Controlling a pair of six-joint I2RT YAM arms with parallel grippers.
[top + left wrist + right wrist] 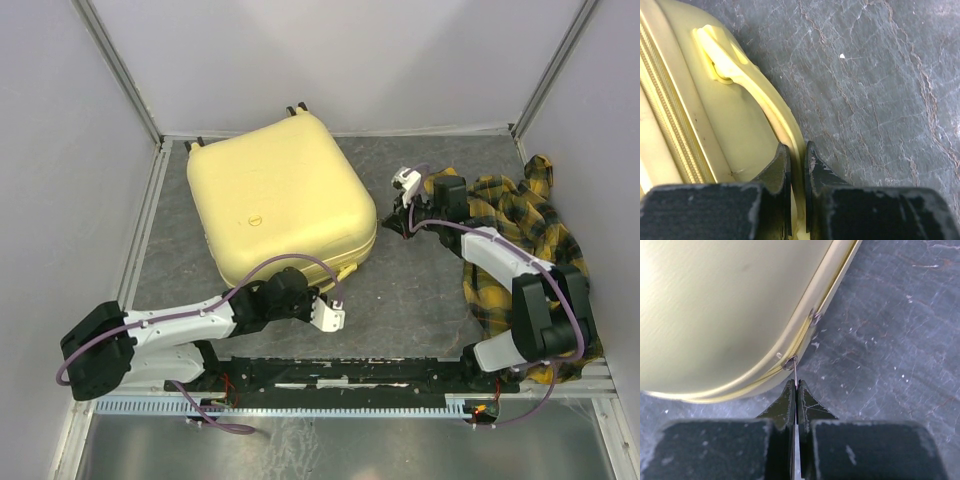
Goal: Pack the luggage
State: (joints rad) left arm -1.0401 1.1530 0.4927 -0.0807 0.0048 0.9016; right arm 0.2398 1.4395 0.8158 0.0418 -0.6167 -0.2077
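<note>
on the table [420, 290] luggage [280, 195] lies wheels-far; left hand [797, 155] pinches handle [755, 80], right hand [797, 390] zip-pull [795, 371].

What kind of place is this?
Most likely a robot test booth, not a home: plain white walls box in a grey table, two robot arms are bolted at its near edge, and a yellow suitcase lies on it.

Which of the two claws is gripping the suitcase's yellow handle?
The left claw: its jaws pinch the yellow handle of the closed suitcase. The right claw instead pinches a thin zipper pull at the shell's seam.
</note>
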